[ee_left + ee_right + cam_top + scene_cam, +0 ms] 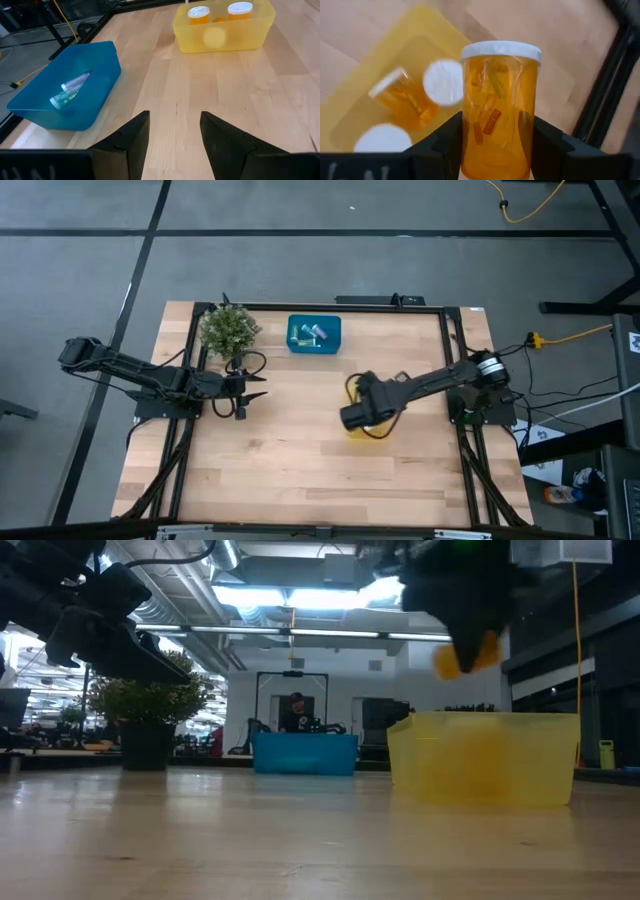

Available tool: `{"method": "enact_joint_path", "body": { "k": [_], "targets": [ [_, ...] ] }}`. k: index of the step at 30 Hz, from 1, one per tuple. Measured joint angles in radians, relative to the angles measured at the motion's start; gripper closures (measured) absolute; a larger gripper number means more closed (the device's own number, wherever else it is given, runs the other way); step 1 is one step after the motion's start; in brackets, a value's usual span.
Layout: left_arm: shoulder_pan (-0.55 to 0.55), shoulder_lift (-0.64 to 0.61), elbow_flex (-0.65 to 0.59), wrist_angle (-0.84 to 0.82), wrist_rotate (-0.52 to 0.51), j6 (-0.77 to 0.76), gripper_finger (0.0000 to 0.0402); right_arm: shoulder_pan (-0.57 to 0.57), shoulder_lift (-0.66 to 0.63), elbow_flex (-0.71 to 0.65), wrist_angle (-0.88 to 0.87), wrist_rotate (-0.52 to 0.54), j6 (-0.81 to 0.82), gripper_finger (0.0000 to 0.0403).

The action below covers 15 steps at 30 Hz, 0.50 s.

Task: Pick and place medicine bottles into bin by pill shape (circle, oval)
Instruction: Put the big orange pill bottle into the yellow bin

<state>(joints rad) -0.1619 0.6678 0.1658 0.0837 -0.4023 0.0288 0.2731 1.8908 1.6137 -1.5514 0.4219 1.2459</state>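
Wood table (300, 460), right pincer (495, 145) gripping translucent cylindrical bottle (500, 110)

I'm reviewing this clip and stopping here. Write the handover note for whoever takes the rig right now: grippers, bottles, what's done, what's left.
Right gripper: shut on an orange bottle with a white cap, held above the yellow bin.
Left gripper: open, empty, waiting near the potted plant.
Yellow bin: at least two white-capped orange bottles already inside.
Blue bin: a few pale bottles lying in it.
Done: no loose bottles visible on the table.
Left: release the held bottle into the yellow bin, probably the last step.
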Motion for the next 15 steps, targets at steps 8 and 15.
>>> {"method": "enact_joint_path", "body": {
  "k": [8,15],
  "targets": [
    [0.000,0.000,0.000,0.000,0.000,0.000,0.0233,0.069,-0.122,-0.225,0.166,-0.069,0.266,0.0224],
    [0.000,0.000,0.000,0.000,0.000,0.000,0.0233,0.092,-0.137,-0.269,0.305,-0.067,0.295,0.0222]
  ]
}}
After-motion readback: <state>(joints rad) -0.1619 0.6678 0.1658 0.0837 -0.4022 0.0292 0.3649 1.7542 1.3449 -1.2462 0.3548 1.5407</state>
